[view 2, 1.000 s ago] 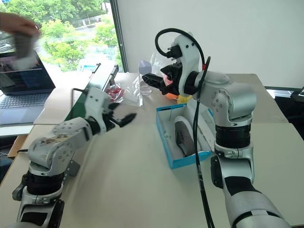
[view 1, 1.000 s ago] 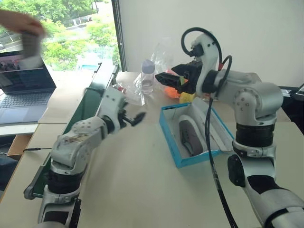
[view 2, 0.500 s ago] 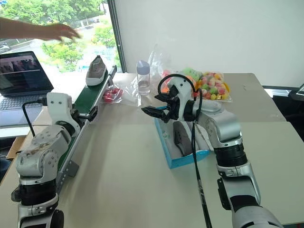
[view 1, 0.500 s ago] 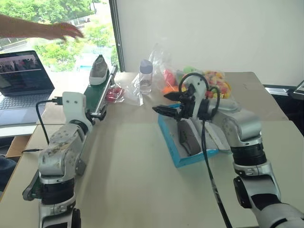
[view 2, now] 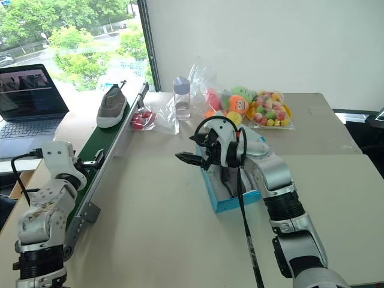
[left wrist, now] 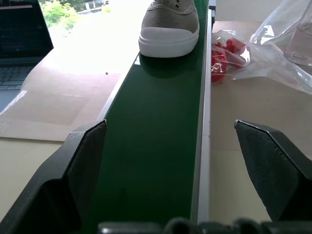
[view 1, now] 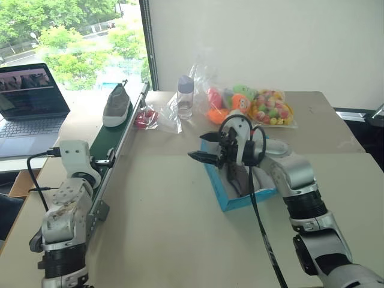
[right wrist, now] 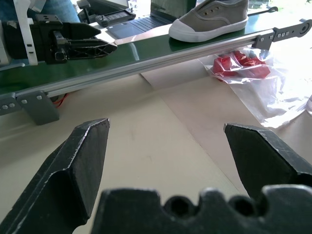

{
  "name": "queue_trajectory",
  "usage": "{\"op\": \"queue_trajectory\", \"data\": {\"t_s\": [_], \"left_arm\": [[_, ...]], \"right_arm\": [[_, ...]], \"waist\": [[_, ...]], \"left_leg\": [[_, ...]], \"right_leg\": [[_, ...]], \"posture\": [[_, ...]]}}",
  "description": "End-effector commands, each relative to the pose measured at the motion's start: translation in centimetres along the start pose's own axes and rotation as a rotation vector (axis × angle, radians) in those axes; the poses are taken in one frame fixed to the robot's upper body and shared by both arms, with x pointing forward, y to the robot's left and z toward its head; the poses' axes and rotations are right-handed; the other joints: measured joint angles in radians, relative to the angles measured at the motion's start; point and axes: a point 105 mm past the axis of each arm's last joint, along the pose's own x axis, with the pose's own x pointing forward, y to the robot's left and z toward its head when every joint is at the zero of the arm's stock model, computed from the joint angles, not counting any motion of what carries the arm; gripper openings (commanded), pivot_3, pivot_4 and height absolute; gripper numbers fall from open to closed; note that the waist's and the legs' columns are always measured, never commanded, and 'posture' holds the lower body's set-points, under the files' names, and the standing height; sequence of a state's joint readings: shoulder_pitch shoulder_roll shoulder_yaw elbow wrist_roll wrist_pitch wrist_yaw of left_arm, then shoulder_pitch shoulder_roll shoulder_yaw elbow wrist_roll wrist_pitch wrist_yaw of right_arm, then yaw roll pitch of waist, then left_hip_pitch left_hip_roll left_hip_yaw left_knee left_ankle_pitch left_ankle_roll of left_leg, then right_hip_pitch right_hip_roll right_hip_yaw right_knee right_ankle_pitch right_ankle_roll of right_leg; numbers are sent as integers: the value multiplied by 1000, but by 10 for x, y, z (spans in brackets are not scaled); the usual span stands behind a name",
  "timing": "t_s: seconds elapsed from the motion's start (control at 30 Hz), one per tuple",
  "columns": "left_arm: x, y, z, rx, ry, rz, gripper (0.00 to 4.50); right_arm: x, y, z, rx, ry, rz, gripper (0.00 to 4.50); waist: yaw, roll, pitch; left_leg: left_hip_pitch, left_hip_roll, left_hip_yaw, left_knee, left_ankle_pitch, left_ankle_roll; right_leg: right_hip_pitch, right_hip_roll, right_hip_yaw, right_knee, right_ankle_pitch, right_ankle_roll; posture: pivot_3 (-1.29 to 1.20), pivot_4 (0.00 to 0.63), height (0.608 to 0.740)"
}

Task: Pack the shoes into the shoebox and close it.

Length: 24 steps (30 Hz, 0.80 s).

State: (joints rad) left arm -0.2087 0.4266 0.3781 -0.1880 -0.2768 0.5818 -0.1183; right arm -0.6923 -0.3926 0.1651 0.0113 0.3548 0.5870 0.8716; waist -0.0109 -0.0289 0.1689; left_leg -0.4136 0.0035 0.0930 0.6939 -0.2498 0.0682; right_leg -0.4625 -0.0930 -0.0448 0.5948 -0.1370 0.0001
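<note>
right pincer open, beside shoebox

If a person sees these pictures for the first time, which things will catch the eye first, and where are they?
A grey sneaker stands on the long green belt at the table's left. The bright blue shoebox lies open mid-table with the other shoe inside, the right gripper open just above its left edge. Colourful toys in bags lie behind.

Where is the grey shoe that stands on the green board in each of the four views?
Left eye view: the shoe is at upper left, on the far part of the green board.
Right eye view: the shoe is at upper left too.
Left wrist view: it is top centre.
Right wrist view: it is at the top, right of centre.
Shared landmark: the bag of red pieces beside the board.
</note>
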Motion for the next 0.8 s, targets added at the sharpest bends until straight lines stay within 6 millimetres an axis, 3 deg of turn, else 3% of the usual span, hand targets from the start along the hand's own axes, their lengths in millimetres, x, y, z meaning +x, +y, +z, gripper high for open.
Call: {"op": "queue_trajectory", "data": {"t_s": [0.03,0.23,0.5,0.73,0.8], "left_arm": [[2,21,25,13,-94,29,4500],[10,31,38,18,-124,-7,4500],[22,31,34,45,-77,-112,4500],[25,32,6,37,31,-149,4500],[23,35,-12,15,99,-136,3965]], "right_arm": [[-2,2,11,-50,-31,2,4415],[-6,4,10,-51,-12,15,4415],[-8,3,11,-61,0,11,4415],[-8,4,12,-69,9,9,4415],[-9,3,12,-73,11,5,4500]], "waist": [[0,0,0],[1,0,0],[-1,0,0],[-1,0,0],[-1,0,0]], "left_leg": [[0,0,0,0,0,0],[-1,0,0,0,0,0],[-1,0,0,0,0,0],[-1,0,0,0,0,0],[-1,0,0,0,0,0]], "right_leg": [[0,0,0,0,0,0],[0,0,-1,0,0,0],[-1,0,-2,0,0,0],[-1,-1,-2,0,0,0],[-1,-1,-2,0,0,0]], "posture": [[0,150,740],[0,150,740],[0,150,740],[0,150,740],[0,150,740]]}}
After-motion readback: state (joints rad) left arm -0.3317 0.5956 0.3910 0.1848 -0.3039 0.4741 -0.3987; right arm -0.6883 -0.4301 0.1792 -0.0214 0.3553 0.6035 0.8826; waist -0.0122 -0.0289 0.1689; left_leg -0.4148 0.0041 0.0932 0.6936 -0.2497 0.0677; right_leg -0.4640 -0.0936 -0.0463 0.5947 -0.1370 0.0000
